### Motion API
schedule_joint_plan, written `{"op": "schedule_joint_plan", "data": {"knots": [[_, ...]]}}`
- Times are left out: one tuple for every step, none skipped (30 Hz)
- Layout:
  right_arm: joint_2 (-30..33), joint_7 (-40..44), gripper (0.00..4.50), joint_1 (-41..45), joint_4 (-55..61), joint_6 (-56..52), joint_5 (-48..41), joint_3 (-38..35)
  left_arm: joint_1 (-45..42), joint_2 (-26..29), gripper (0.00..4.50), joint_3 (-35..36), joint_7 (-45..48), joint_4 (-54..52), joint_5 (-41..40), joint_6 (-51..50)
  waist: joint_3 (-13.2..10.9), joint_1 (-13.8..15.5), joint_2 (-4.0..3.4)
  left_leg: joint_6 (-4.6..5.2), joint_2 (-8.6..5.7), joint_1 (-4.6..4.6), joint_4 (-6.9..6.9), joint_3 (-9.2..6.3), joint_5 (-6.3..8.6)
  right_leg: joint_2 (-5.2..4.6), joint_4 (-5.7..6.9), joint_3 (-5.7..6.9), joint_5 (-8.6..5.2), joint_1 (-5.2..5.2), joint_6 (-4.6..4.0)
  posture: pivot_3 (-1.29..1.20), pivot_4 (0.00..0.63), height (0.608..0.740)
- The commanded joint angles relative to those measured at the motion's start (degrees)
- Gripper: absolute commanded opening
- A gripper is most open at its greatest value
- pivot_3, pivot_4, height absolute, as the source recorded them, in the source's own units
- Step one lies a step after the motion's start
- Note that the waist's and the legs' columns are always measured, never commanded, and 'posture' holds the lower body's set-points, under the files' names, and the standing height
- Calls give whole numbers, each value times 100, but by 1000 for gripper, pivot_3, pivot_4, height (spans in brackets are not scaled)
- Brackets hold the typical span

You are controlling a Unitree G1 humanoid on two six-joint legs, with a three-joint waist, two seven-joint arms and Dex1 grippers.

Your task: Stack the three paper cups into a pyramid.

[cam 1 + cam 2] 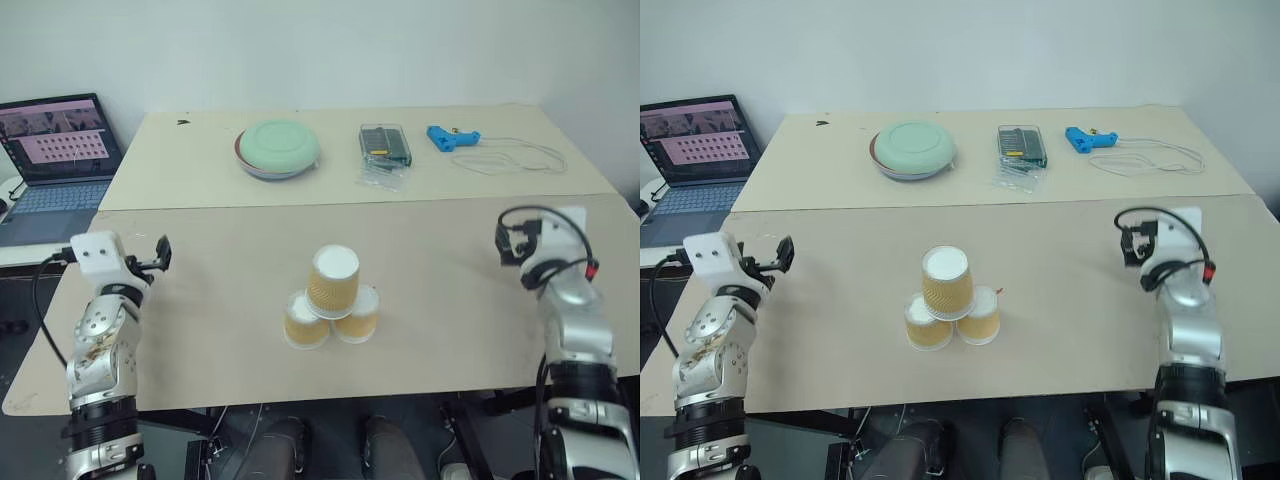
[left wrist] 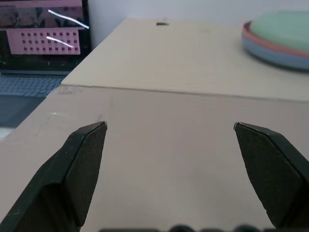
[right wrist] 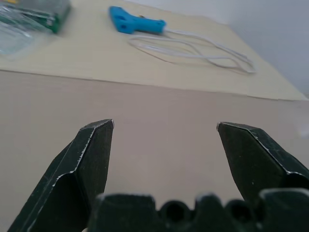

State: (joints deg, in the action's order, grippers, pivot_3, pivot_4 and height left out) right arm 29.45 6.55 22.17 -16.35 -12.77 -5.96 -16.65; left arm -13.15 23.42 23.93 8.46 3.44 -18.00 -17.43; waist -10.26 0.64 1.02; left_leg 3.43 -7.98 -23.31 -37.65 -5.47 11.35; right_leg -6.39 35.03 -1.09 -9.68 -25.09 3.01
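standing near the front middle of the table, the three paper cups already form a pyramid: two side by side, touching, one on top across both. both arms sit well apart from it at the table's sides. left gripper and right gripper are spread wide and empty. the cups look light, thin-walled and easily crushed or toppled; any correction should pinch the tapered sidewall gently, mid-height.
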Motion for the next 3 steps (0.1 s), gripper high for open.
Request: {"op": "schedule_joint_plan", "data": {"knots": [[-65, -360, 4039, 64, 111, 360, 130, -154, -41, 134, 4500, 32, 340, -27, -73, 257, 0, -22, -1, -1, 0, 1, -1, 1, -1, 0, 0, -1, 0, 0, 0, 0, 150, 738], [-89, -364, 4039, 55, 93, 400, 149, -127, -38, 129, 4500, 49, 385, 0, -98, 265, 0, -40, -1, -2, 0, 2, -1, 2, -1, 0, 0, -2, 0, 1, 0, 0, 150, 738], [-109, -400, 4039, 36, 92, 458, 217, -70, -39, 145, 4500, 68, 406, 24, -87, 279, 0, -40, -1, -2, 0, 6, -1, 3, -1, 1, 0, -4, 0, 4, 1, 0, 150, 738]]}}
